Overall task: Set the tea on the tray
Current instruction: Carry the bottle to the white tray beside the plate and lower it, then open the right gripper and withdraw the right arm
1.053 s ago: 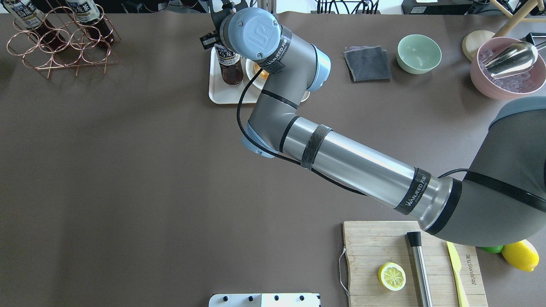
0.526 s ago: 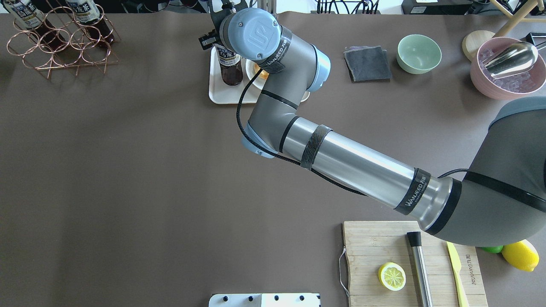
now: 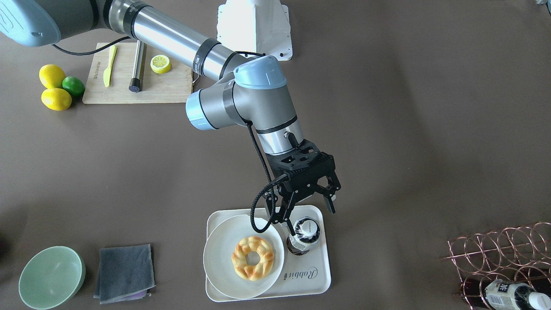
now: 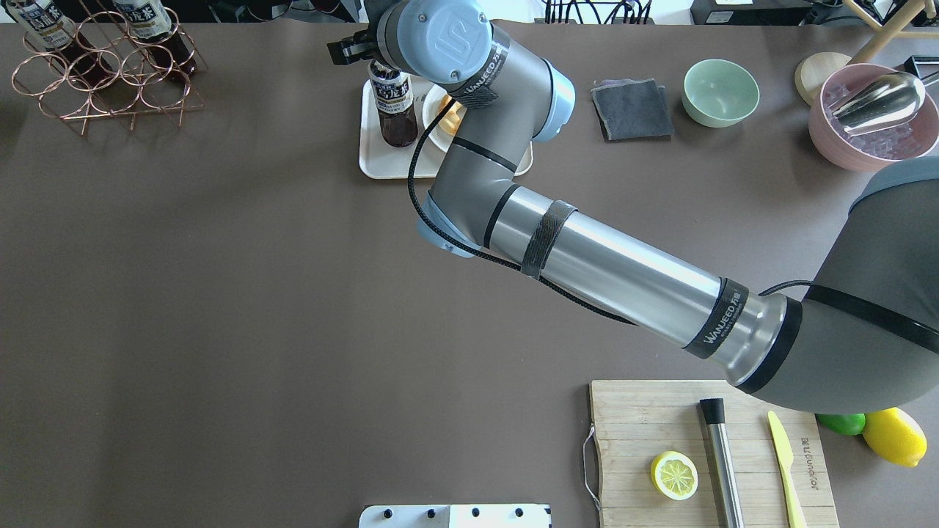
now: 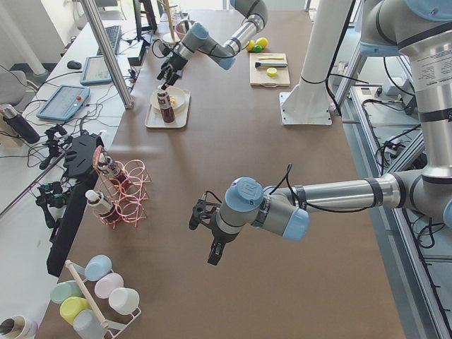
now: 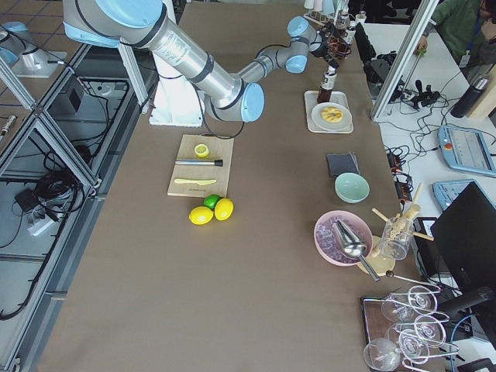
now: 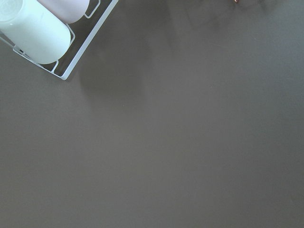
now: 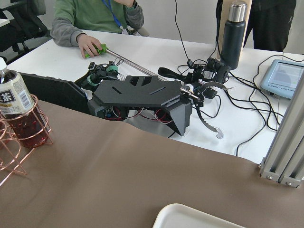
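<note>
The tea (image 3: 304,234) stands upright on the cream-white tray (image 3: 311,275), beside a round plate; it also shows in the overhead view (image 4: 395,103). My right gripper (image 3: 306,210) is open, its fingers spread just above and to either side of the white cap, not touching it. In the overhead view the right wrist (image 4: 440,37) hides most of this gripper. My left gripper (image 5: 203,236) shows only in the exterior left view, low over bare table far from the tray; it is open.
A white plate (image 3: 219,258) with a ring pastry (image 3: 253,257) fills the tray's other half. A copper wire rack (image 4: 103,73) holds look-alike bottles at the far left. A grey cloth (image 4: 632,110), green bowl (image 4: 720,92), pink bowl (image 4: 873,125) and cutting board (image 4: 638,425) lie on the right.
My right wrist and gripper have moved up and toward the table's far edge, off the bottle. The bottle stays upright on the tray.
</note>
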You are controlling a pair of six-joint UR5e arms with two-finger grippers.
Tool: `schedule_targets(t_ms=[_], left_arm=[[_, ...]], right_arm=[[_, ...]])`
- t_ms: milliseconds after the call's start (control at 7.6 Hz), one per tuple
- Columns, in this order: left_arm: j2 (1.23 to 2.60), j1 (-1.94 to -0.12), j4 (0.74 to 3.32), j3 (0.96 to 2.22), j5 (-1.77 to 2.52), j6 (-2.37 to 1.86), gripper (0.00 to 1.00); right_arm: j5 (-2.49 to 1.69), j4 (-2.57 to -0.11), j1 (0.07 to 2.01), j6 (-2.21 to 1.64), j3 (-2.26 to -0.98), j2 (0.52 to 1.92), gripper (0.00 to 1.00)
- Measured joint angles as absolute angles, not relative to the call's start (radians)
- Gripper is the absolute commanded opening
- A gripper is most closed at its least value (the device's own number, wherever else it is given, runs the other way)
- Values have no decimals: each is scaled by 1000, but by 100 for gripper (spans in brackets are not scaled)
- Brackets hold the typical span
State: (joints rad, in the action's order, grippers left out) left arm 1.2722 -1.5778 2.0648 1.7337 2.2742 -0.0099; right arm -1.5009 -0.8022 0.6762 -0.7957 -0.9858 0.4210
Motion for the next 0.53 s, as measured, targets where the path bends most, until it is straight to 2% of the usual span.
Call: schedule_targets(t_ms=[263, 526], left_arm=[[1264, -1598, 2057, 1750, 2311, -11, 100], [1260, -1604, 2053, 1757, 2325, -11, 100]], right_arm=[[-1636, -865, 741, -823, -1089, 462, 100], [-1837, -1034, 848, -843, -1295, 576, 100]])
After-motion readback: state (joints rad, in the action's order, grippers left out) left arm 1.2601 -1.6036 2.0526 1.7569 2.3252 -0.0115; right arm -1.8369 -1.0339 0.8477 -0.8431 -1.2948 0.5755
